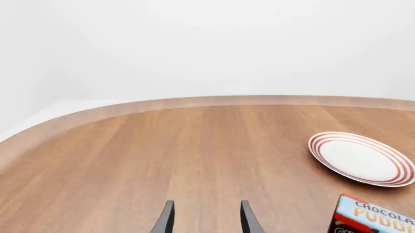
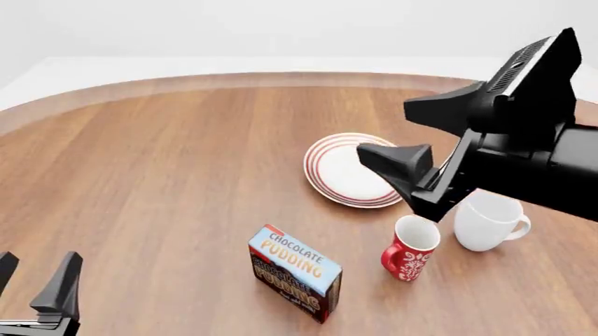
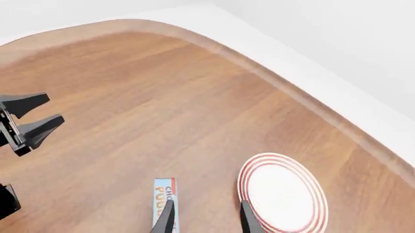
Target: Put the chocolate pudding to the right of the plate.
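The chocolate pudding (image 2: 294, 273), a carton with a light-blue top and brown sides, stands on the wooden table in front of and a little left of the plate (image 2: 335, 171). The white plate has red rings, and my right finger covers part of it in the front view. My right gripper (image 2: 383, 129) is open and empty, high above the table over the plate's right side. My left gripper (image 2: 36, 269) is open and empty at the near left, far from both. The left wrist view shows the plate (image 1: 360, 158) and pudding (image 1: 376, 216). The right wrist view shows the pudding (image 3: 164, 199) and plate (image 3: 282, 191).
A red patterned mug (image 2: 409, 248) stands right of the pudding, in front of the plate. A white mug (image 2: 488, 220) stands just right of it, partly under my right arm. The table's curved far edge (image 2: 280, 78) runs along the back.
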You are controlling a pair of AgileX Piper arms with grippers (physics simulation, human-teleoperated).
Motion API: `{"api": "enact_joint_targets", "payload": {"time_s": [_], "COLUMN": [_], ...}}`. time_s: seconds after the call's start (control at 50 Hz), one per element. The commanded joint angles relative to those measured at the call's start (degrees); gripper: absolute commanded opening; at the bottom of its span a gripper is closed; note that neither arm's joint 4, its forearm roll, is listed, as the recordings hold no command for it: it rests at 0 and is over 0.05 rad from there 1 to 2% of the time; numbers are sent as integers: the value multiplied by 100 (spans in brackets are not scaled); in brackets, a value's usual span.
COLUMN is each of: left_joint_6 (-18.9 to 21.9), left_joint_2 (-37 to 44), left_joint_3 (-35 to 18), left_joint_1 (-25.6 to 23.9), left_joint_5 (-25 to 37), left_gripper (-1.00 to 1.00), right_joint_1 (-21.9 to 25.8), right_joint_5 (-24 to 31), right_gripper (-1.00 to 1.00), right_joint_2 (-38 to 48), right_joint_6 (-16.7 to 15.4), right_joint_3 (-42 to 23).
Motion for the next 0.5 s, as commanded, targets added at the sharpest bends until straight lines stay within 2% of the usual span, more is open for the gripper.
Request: {"api": "enact_joint_targets", "payload": {"time_s": [0.02,0.04,0.24,0.34,0.4,0.42,0.5], "left_joint_6": [0,0,0,0,0,0,0], "left_joint_2": [0,0,0,0,0,0,0], "left_joint_3": [0,0,0,0,0,0,0], "left_joint_1": [0,0,0,0,0,0,0], "left_joint_5": [0,0,0,0,0,0,0], "left_gripper": [100,100,100,100,100,100,100], "right_joint_1": [286,350,343,298,209,218,67], "right_joint_5": [-92,-16,813,1098,1149,1196,1434], "right_gripper": [100,100,100,100,100,100,100], "right_joint_2": [640,721,1392,1680,1727,1792,2094], "right_joint_6": [134,231,-71,13,-67,25,-35], "right_joint_3": [35,-73,-721,-862,-877,-927,-1023]}}
